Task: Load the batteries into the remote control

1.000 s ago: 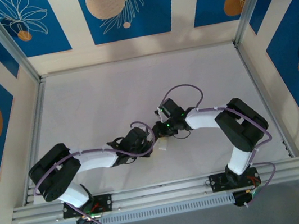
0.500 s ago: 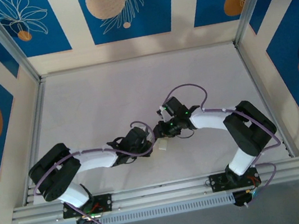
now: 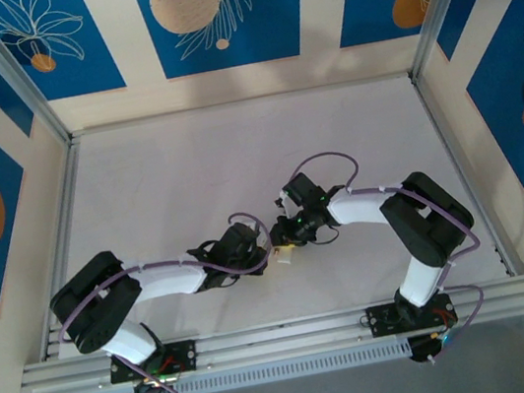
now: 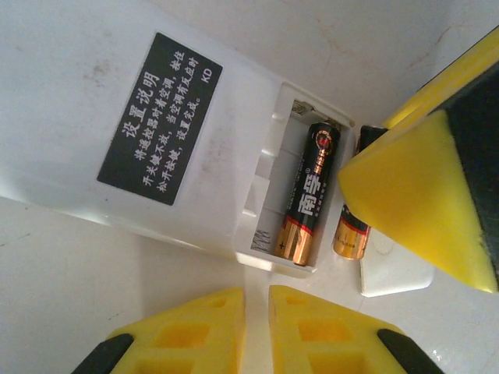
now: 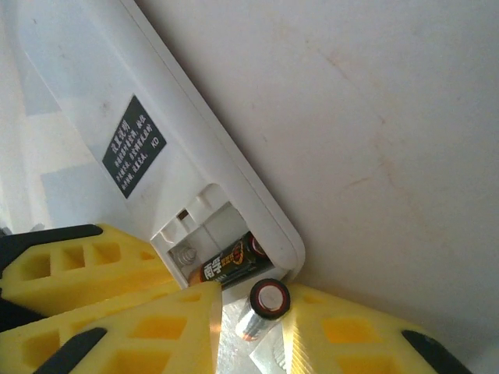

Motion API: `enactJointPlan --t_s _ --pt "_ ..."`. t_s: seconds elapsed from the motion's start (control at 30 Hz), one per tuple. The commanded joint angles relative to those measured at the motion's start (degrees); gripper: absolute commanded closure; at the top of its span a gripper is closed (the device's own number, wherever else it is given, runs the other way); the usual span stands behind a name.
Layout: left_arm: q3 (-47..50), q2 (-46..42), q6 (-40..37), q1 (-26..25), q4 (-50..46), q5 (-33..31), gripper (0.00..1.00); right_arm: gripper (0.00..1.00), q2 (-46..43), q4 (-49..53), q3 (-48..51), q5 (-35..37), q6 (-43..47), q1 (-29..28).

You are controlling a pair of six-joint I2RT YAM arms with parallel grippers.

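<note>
Edged a touch nearer the remote control (image 4: 117,93) over the last second, going by the top view, with the right hand (image 5: 257,294) clamped on the second battery (image 5: 261,308). Now poised tilted just outside the open bay (image 4: 265,195), above the table (image 5: 374,117). Already seated in one slot: the first battery (image 4: 308,195). Probably half done, then, with only a lift over into the empty slot remaining. As for the left hand (image 4: 256,294), pinched nearly together on nothing visible, just off the remote's end
</note>
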State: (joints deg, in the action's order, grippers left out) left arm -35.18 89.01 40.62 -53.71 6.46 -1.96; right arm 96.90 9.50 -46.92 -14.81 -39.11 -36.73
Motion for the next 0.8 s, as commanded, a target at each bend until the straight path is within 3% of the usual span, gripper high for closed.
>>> enactJointPlan --t_s 0.0,0.17,0.5,0.57,0.77 --pt "-0.32 -0.34 -0.27 0.72 -0.99 -1.07 0.83 0.75 0.96 0.78 -1.14 0.19 -0.42 -0.18" --pt "-0.35 -2.55 -1.73 2.06 -3.68 -2.24 0.83 0.87 0.35 0.88 -0.94 1.30 -0.70 -0.16" --pt "-0.41 -7.96 -4.19 5.75 -6.62 -1.22 0.83 0.89 -5.75 3.42 -0.19 2.81 -1.27 1.09" --pt "-0.83 -8.62 -4.39 5.80 -7.06 -0.87 0.82 0.89 -6.74 6.99 -1.26 3.45 -0.31 2.18" --pt "-0.99 -10.94 -4.93 6.03 -7.51 -0.46 0.82 0.88 -6.89 24.99 -8.43 14.78 7.64 3.44"
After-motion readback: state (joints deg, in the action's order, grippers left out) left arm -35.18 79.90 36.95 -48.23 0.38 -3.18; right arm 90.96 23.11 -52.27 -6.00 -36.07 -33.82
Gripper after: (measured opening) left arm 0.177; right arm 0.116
